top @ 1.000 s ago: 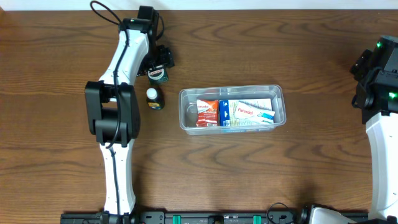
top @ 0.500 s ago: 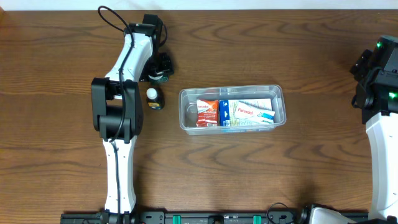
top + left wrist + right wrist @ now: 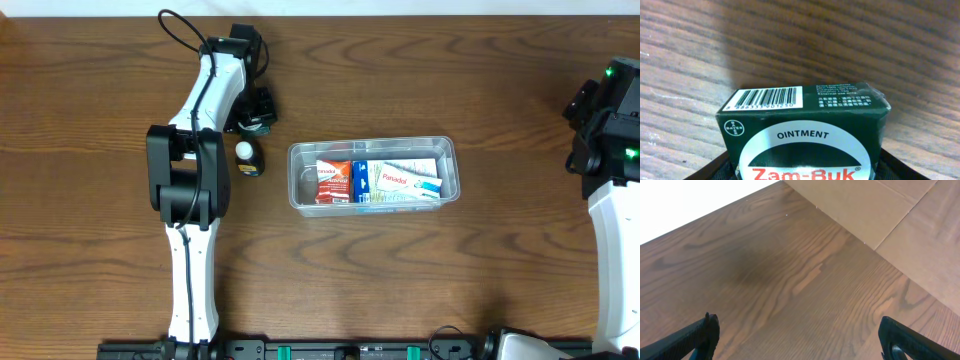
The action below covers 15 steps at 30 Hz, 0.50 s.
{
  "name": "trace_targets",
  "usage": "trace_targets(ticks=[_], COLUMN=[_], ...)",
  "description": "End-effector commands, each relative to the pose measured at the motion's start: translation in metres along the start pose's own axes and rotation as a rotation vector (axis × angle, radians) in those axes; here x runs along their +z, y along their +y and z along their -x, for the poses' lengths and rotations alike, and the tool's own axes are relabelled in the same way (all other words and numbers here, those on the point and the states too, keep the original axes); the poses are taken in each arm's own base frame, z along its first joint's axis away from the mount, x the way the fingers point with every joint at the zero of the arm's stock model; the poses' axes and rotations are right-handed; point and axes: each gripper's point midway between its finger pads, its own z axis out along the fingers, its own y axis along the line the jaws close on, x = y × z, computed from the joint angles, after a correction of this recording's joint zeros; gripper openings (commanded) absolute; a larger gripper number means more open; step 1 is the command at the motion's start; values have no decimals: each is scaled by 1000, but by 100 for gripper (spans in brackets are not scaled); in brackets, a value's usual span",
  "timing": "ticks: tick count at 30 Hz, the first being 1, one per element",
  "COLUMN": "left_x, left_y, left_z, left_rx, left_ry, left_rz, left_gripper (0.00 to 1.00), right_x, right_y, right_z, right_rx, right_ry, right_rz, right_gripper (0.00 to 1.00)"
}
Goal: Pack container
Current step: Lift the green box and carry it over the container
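The clear plastic container [image 3: 372,143] sits mid-table and holds a red Panadol box [image 3: 333,182] and a blue-and-white Panadol box [image 3: 400,180]. My left gripper [image 3: 257,108] is left of centre, shut on a dark green Zam-Buk ointment box [image 3: 805,130], which also shows in the overhead view [image 3: 259,124]. Its fingers [image 3: 802,172] flank the box at the bottom edge of the left wrist view. A small dark bottle with a white cap [image 3: 246,158] stands between the gripper and the container. My right gripper [image 3: 800,340] is open and empty over bare wood.
The left arm [image 3: 185,180] stretches along the left side of the table. The right arm [image 3: 605,120] stands at the far right edge. Cardboard [image 3: 880,210] lies beyond the table edge in the right wrist view.
The left arm's elbow has swung slightly right and the gripper has shifted a little with the green box in it. The right arm has not moved.
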Motion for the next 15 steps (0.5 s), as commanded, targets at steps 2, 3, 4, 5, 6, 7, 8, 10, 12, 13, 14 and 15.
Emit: trace_targets(ticks=[2,3,4,5,6,7,8,10,12,13,14,15], left_x=[-29,-35,-38,-43,-48,-52,-58,-66,-77,-82,-88,-93], left_y=[1,1,1,1,1,1,2,3,4,4,5,6], left_z=[7,8,8,9,9,9,8,7,4,3,0,-3], left_rx=[1,1,1,1,1,1,3,4,4,4,5,5], left_ry=[-57,-68,-75,-83,-90,-96,-103,-111,-118,-120,-122,-121], left_rz=[-9,-14,-16,-20,-20,-21,-23,-24,-26,-28,-28,-28], left_gripper=[66,66,66,66,66,66,66,66,66,66,66,66], right_x=[2,2,2,2,2,2,2,2,2,2,2,2], right_y=[-4,-4,-4,-4,-4,-4,-4,-4,-4,-4,-4,-4], right_z=[0,0,0,0,0,0,0,0,0,0,0,0], right_rx=[14,14,14,14,14,14,14,14,14,14,14,14], right_ry=[1,1,1,1,1,1,1,1,1,1,1,1], right_rz=[-20,-20,-20,-20,-20,-20,-20,-20,-20,-20,-20,-20], right_gripper=[99,99,99,99,99,99,99,99,99,99,99,99])
